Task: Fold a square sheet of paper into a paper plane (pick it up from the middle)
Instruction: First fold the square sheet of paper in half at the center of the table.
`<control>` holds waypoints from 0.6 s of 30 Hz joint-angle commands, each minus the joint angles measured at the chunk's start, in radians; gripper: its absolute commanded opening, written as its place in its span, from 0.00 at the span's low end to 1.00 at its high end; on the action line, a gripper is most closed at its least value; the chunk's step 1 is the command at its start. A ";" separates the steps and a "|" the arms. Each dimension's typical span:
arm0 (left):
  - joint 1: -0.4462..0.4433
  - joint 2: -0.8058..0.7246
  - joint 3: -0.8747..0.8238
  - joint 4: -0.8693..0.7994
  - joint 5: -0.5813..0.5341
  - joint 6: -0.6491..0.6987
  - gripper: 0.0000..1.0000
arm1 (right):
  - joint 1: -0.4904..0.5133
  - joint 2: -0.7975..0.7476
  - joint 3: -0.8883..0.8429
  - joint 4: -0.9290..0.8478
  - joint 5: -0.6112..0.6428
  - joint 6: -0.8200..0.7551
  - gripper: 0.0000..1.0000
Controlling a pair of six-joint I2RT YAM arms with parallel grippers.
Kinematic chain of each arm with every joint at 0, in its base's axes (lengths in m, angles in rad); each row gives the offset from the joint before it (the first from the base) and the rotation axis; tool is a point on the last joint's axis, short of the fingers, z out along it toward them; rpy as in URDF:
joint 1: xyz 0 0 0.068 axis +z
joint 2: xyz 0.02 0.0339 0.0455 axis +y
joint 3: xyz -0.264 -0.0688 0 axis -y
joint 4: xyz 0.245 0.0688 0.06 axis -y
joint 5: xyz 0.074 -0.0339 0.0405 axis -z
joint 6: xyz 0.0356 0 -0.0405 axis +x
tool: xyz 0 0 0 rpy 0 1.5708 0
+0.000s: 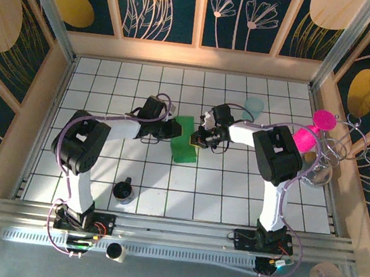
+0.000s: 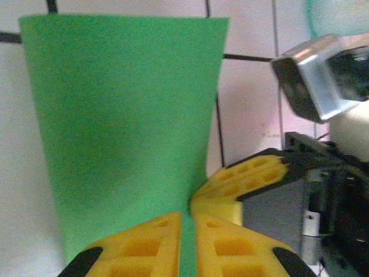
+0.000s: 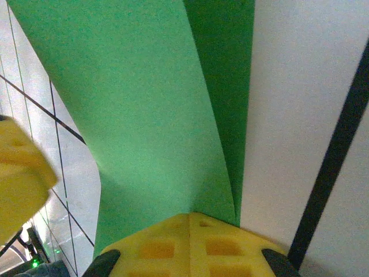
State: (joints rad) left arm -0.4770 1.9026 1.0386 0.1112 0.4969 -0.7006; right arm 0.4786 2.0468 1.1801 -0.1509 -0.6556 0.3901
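Note:
The square sheet of paper [image 1: 185,142] is bright green and bent over into a curved double layer, lying on the middle of the tiled table between both grippers. My left gripper [image 1: 172,131] is over its left side. In the left wrist view the yellow fingertips [image 2: 155,242] stand close together with a strip of the green paper [image 2: 124,115] between them. My right gripper [image 1: 197,139] holds the opposite side. Its yellow fingertips [image 3: 167,242] are pressed together at the paper's [image 3: 150,104] edge, where the two layers meet. The two grippers nearly touch.
A pale teal cup [image 1: 252,108] stands behind the right arm. A black cup [image 1: 123,190] sits near the front left. Pink objects [image 1: 312,131] and a wire rack [image 1: 332,158] crowd the right wall. Wooden walls [image 1: 54,94] close in the white tiled table [image 1: 219,191].

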 commanded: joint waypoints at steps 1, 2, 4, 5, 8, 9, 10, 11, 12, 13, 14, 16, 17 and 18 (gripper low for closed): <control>0.005 0.037 0.032 -0.007 0.003 0.014 0.16 | 0.020 0.116 -0.063 -0.144 0.192 -0.034 0.00; 0.005 0.047 0.037 -0.005 0.004 0.016 0.16 | 0.020 0.117 -0.063 -0.145 0.194 -0.036 0.00; 0.007 0.066 0.048 -0.013 -0.003 0.027 0.15 | 0.019 0.118 -0.065 -0.151 0.203 -0.039 0.00; 0.009 0.074 0.050 -0.017 -0.012 0.032 0.15 | 0.019 0.118 -0.065 -0.153 0.206 -0.040 0.00; 0.024 0.094 0.046 -0.015 -0.022 0.042 0.15 | 0.016 0.122 -0.067 -0.163 0.222 -0.045 0.00; 0.034 0.100 0.041 -0.012 -0.023 0.043 0.15 | 0.015 0.124 -0.068 -0.168 0.230 -0.045 0.00; 0.047 0.107 0.033 -0.007 -0.022 0.042 0.16 | 0.015 0.125 -0.069 -0.171 0.236 -0.048 0.00; 0.055 0.112 0.027 -0.003 -0.023 0.045 0.15 | 0.014 0.127 -0.072 -0.174 0.242 -0.049 0.00; 0.068 0.120 0.021 -0.003 -0.028 0.046 0.15 | 0.013 0.129 -0.075 -0.178 0.249 -0.051 0.00; 0.082 0.125 0.015 -0.002 -0.028 0.051 0.15 | 0.013 0.131 -0.077 -0.180 0.257 -0.053 0.00; 0.092 0.129 0.010 -0.002 -0.029 0.054 0.15 | 0.011 0.130 -0.078 -0.181 0.264 -0.054 0.00; 0.121 0.136 0.003 -0.013 -0.042 0.066 0.15 | 0.008 0.130 -0.082 -0.183 0.273 -0.055 0.00; 0.133 0.134 -0.001 -0.013 -0.045 0.074 0.15 | 0.009 0.130 -0.083 -0.182 0.275 -0.055 0.00; 0.147 0.131 -0.003 -0.016 -0.050 0.079 0.15 | 0.008 0.128 -0.083 -0.183 0.277 -0.055 0.00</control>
State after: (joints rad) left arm -0.3904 2.0006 1.0649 0.1204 0.5270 -0.6697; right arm 0.4789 2.0472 1.1774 -0.1577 -0.6445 0.3717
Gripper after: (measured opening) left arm 0.152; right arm 0.054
